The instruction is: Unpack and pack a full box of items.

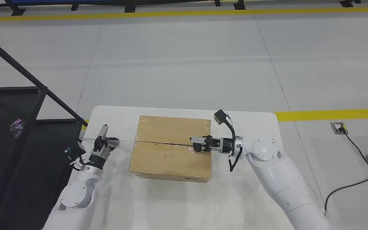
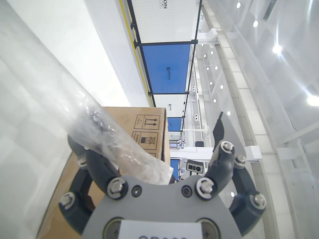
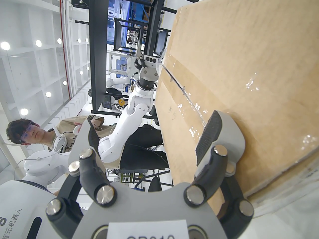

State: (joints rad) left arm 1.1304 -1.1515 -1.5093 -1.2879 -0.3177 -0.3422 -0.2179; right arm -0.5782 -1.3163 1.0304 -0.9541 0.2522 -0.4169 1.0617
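White table (image 1: 253, 123) holds a shut brown box (image 1: 172, 148) at its middle, the lid seam glossy with clear tape. Right gripper (image 1: 195, 144) gapes over the lid, left gripper (image 1: 104, 132) gapes beside it.

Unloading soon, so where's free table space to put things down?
Bare table on the robot's side of the box, and the far corner on the right gripper's side. Crowded: the narrow strip between box and left gripper.

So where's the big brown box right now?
In the top view the cardboard box sits in the middle of the white table, with the left pincer beside it and the right pincer over its top.
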